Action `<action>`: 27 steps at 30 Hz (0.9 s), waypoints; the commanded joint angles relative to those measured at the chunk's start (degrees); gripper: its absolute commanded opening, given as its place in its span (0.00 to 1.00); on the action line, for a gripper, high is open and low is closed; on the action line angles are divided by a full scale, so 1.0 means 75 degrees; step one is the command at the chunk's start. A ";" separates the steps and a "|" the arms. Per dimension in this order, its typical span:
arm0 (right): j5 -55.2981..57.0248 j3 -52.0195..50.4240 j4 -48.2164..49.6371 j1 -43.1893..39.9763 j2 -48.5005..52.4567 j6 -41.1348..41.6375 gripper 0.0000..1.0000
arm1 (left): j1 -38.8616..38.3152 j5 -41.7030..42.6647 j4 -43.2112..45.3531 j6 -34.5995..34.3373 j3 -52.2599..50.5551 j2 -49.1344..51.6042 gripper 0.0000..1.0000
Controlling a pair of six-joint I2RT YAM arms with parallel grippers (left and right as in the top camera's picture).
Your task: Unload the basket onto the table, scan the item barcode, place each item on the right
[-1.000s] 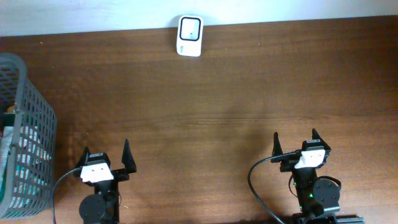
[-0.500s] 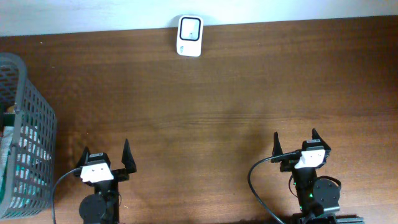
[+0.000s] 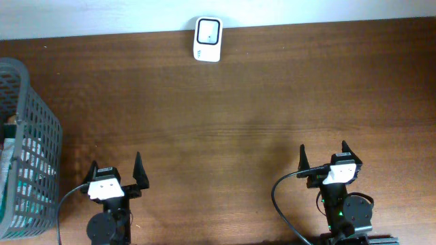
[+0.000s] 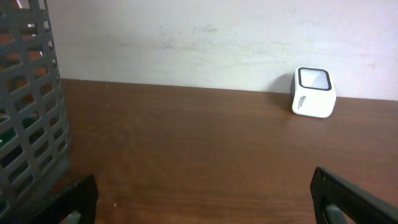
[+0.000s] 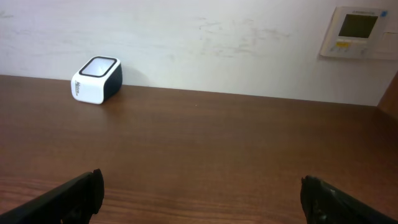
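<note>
— How is the left pincer (image 3: 116, 167) sitting?

— It is standing with its fingers spread wide apart, holding nothing and touching nothing. Only bare bench (image 3: 238, 116) is showing between the tips in its wrist view.

— And the right pincer (image 3: 323, 153)?

— It is doing the same: fingers are gaping fully, nothing is lying between them, and nothing is touching them. A black cable (image 3: 278, 197) is looping beside its arm.

— Where are they sitting on the bench?

— Seen from overhead, the left one is sitting at about 7 o'clock from the bench's middle and the right one at about 5 o'clock. Both are pointing toward 12.

— Where is the scanner (image 3: 208, 39) lying?

— It is resting at 12 o'clock, at the far edge against the pale wall (image 4: 205, 37), well apart from both pincers. Its pale, dark-rimmed window is facing up.

— And the item?

— A grey mesh basket (image 3: 41, 136) is standing at 9 o'clock, at the left edge. Something green and white is showing through its mesh, but I cannot tell what it is.
</note>
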 commanded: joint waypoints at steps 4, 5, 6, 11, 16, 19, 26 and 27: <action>0.0175 -0.0038 -0.0055 -0.0047 0.0006 0.0035 0.99 | -0.0026 0.0647 0.0050 -0.0058 0.0673 0.0425 0.99; 0.0175 -0.0038 -0.0052 -0.0047 0.0006 0.0035 0.98 | -0.0026 0.0647 -0.0015 -0.0055 0.1137 0.0857 0.99; 0.0175 -0.0038 -0.0052 -0.0047 0.0006 0.0035 0.98 | -0.0026 0.0688 -0.0032 -0.0055 0.1565 0.1346 0.99; 0.0175 -0.0038 -0.0055 -0.0047 0.0006 0.0035 0.98 | -0.0026 0.1314 -0.0991 -0.0023 0.5249 0.4838 0.99; 0.0175 -0.0038 -0.0052 -0.0047 0.0006 0.0035 0.98 | -0.0026 0.1297 -0.5785 0.0574 1.0984 0.8603 0.99; 0.0178 -0.0038 -0.0055 -0.0047 0.0006 0.0035 0.98 | -0.0026 0.1297 -0.7822 0.0635 1.3592 1.0244 0.99; 0.0175 -0.0038 -0.0052 -0.0047 0.0006 0.0035 0.99 | 0.1011 0.0901 -0.7659 0.0300 1.4749 1.0908 0.99; 0.0175 -0.0038 -0.0052 -0.0047 0.0006 0.0035 0.98 | 0.1711 0.0836 -0.7679 0.0023 1.4997 1.0905 0.99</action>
